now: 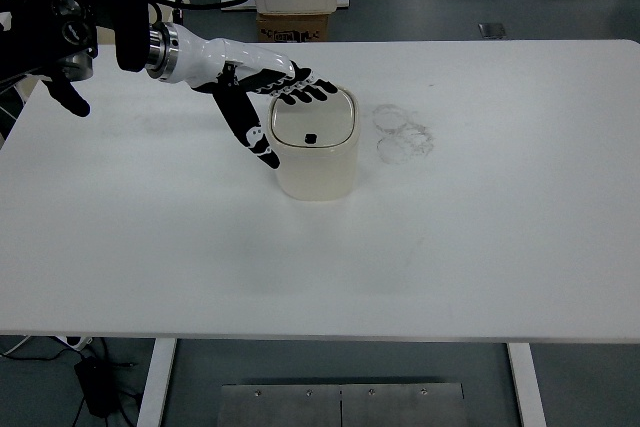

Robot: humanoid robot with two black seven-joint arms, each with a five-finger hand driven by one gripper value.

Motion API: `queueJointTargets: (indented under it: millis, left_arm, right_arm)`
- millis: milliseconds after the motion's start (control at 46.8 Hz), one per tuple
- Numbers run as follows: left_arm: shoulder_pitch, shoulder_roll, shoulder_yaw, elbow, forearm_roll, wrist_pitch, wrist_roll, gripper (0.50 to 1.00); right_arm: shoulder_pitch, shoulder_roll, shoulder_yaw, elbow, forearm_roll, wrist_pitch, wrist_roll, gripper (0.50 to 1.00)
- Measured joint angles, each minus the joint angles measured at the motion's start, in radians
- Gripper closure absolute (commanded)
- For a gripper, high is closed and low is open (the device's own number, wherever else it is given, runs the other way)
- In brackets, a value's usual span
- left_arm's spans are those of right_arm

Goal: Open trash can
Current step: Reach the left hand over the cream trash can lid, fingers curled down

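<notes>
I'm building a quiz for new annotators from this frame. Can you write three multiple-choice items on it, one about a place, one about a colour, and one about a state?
1. Where does the trash can stand on the white table?
A. At the near right corner
B. Left of centre, toward the far edge
C. Hanging over the near edge

2. What colour is the trash can's body?
A. Cream
B. Red
C. Dark green

3. How is the left hand placed?
A. Resting flat on the table far from the can
B. Holding the can up in the air
C. Fingers extended over the lid's far left rim, thumb down beside the can's left side

Answers:
1 B, the can sits left of the middle, nearer the far edge.
2 A, its wall and lid look pale cream.
3 C, dark fingertips lie across the lid's edge.
</notes>
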Motion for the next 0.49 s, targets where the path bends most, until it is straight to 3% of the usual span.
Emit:
queueJointTargets:
  millis: [492]
  left_arm:
    - [0.003, -0.049, 0.026, 0.001, 0.034, 0.012, 0.000, 0.500]
  right_arm:
    - [0.000, 0.000, 0.000, 0.000, 0.000, 0.000, 0.000, 0.507]
